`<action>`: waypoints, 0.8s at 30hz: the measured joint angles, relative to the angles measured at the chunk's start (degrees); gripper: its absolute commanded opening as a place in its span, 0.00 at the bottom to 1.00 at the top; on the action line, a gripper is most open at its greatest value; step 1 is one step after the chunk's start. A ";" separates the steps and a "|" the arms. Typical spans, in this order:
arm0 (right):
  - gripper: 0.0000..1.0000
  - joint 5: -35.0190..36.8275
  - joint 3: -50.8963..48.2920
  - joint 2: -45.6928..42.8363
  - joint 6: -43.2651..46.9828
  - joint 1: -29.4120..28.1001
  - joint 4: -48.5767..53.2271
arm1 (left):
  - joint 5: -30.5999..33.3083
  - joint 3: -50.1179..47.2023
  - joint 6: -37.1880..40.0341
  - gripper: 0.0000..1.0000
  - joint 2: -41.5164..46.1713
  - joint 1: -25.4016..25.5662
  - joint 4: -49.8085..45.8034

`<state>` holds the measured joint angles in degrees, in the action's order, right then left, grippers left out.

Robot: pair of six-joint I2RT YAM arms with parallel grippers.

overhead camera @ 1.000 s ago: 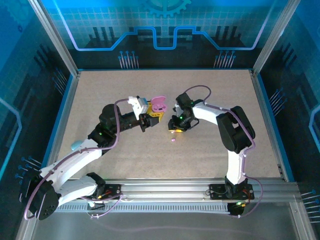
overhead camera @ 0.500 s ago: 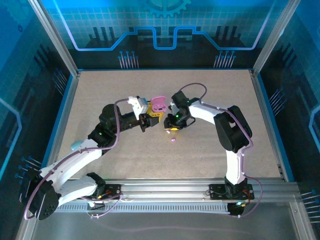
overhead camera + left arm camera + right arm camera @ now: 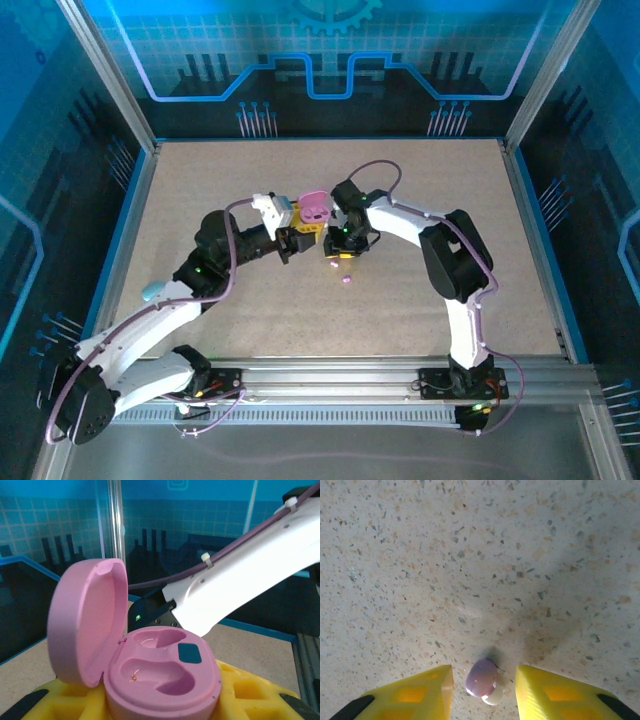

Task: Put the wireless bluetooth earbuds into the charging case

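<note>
The pink charging case [image 3: 162, 680] stands open between the yellow fingers of my left gripper [image 3: 160, 702], which is shut on it. Its lid is tipped up to the left and both wells are empty. In the top view the case [image 3: 314, 207] sits mid-table above my left gripper [image 3: 303, 233], with my right gripper [image 3: 338, 254] close on its right. A purple earbud [image 3: 482, 678] with a white tip lies on the table between the open right gripper's [image 3: 484, 687] fingertips, with a gap on each side. A purple earbud [image 3: 347, 281] lies on the table just below that gripper.
My right arm's white link [image 3: 240, 575] crosses close behind the case. Speckled beige tabletop [image 3: 420, 190] stretches all round, bounded by a blue rim and aluminium posts [image 3: 530, 100].
My right gripper has moved left and slightly away, closing in on the case. The left gripper and case have barely shifted. The purple earbud on the table has stayed put.
</note>
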<state>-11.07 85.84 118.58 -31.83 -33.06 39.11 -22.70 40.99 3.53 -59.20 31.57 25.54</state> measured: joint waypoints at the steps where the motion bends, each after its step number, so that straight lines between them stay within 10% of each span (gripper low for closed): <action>1: 0.40 0.24 0.79 0.52 -0.17 -0.28 0.63 | 0.61 -0.02 0.07 0.33 0.55 0.00 0.02; 24: 0.26 5.77 9.51 6.29 -0.31 -3.69 9.60 | 3.87 -1.42 1.57 0.33 3.78 0.00 -0.07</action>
<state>-5.30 95.35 124.88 -32.14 -36.75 48.71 -18.83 39.57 5.10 -55.42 31.57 25.47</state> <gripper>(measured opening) 0.265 0.372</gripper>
